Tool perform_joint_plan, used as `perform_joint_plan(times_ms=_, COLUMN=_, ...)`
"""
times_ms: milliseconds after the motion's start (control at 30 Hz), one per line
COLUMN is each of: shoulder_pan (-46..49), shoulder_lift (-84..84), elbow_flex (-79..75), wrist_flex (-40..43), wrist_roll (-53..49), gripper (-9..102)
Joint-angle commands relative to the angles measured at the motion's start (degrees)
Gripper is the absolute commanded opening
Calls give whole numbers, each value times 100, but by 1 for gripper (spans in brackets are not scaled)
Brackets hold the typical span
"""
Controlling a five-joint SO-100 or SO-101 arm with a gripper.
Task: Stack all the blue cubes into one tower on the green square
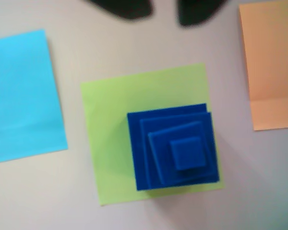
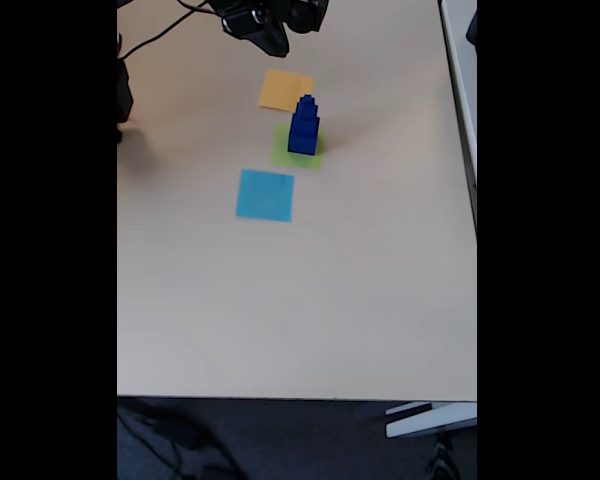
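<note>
Several dark-blue cubes of graded sizes stand in one tower, largest at the bottom and smallest on top, on the green square. The tower sits toward the square's lower right corner in the wrist view. In the fixed view the tower rises upright on the green square. My gripper is above the tower and apart from it; its two dark fingertips show at the top edge, shut with nothing between them. In the fixed view the gripper hangs at the table's far end, behind the tower.
A light-blue square patch lies left of the green one, an orange patch to its right. In the fixed view the orange patch is farther back, the light-blue patch nearer. Cables run at the far left.
</note>
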Motion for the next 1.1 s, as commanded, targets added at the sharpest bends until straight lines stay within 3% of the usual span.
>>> perform_joint_plan(times_ms=0, shoulder_pan=-53, shoulder_lift=62, elbow_flex=-299, wrist_flex=44, wrist_roll=53, gripper=0)
perform_joint_plan(times_ms=667, shoulder_pan=-79, shoulder_lift=70, elbow_flex=-299, wrist_flex=26, wrist_roll=-158, gripper=0)
perform_joint_plan(times_ms=1067, shoulder_pan=-229, shoulder_lift=844, elbow_flex=360, wrist_flex=-35, wrist_roll=-1652, gripper=0)
